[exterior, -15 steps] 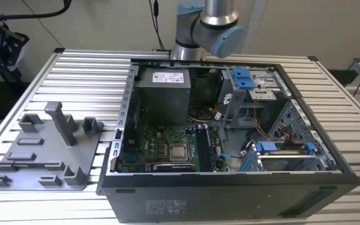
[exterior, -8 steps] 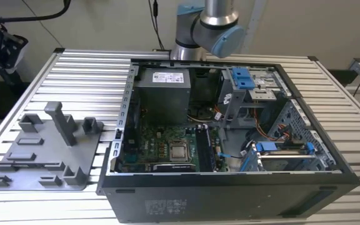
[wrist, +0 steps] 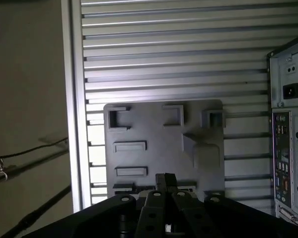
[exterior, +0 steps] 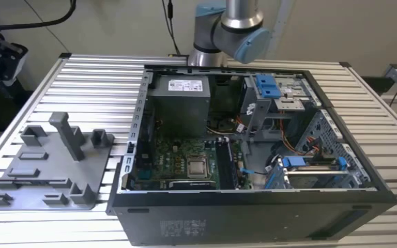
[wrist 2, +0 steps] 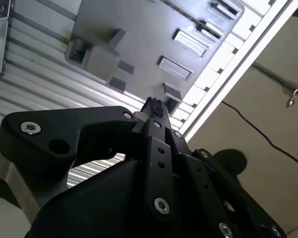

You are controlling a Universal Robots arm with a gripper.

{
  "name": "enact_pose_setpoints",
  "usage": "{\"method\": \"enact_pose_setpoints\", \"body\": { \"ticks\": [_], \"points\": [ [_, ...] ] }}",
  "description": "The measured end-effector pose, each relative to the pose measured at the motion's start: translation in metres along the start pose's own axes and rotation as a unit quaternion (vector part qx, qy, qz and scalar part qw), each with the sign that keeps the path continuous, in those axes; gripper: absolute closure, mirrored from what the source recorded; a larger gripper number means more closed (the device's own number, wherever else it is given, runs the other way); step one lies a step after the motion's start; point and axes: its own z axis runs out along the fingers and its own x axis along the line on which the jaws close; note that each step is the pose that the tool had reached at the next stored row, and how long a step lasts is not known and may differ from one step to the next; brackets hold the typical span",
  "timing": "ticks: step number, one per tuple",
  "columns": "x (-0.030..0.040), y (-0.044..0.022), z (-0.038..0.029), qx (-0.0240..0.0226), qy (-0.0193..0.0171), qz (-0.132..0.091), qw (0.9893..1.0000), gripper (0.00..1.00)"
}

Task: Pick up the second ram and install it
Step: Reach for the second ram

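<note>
The second ram point(exterior: 223, 165) seems to be standing as a dark strip in the long holder on the grey fixture plate. The gripper point(wrist: 165, 179) is hovering above the grey fixture plate point(wrist: 154, 129), its jaws pressing together on nothing. The power supply point(exterior: 178, 108) is wearing a white label point(exterior: 186, 84) whose print is illegible.

You are getting open slatted desk point(exterior: 95, 77) around much of the grey fixture plate point(exterior: 91, 165), and in the first wrist view the hand point(wrist: 165, 177) is hanging clear above it. The plate's upright posts point(exterior: 71, 137) are blocking any low sideways pass. Inside the open-topped case point(exterior: 254, 212), the power supply point(exterior: 178, 103), drive cage point(exterior: 274, 88) and loose cables point(exterior: 302, 147) are crowding the motherboard point(exterior: 174, 163), leaving a way in from above only.
</note>
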Motion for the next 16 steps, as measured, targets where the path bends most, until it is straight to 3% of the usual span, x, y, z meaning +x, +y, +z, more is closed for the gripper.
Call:
{"method": "enact_pose_setpoints", "body": {
  "ticks": [10, 16],
  "points": [
    [-0.0012, -0.0186, 0.0014, 0.0, 0.0, 0.0, 1.0, 0.89],
    [-0.0017, -0.0259, 0.0027, 0.0, 0.0, 0.0, 1.0, 0.89]
  ]
}}
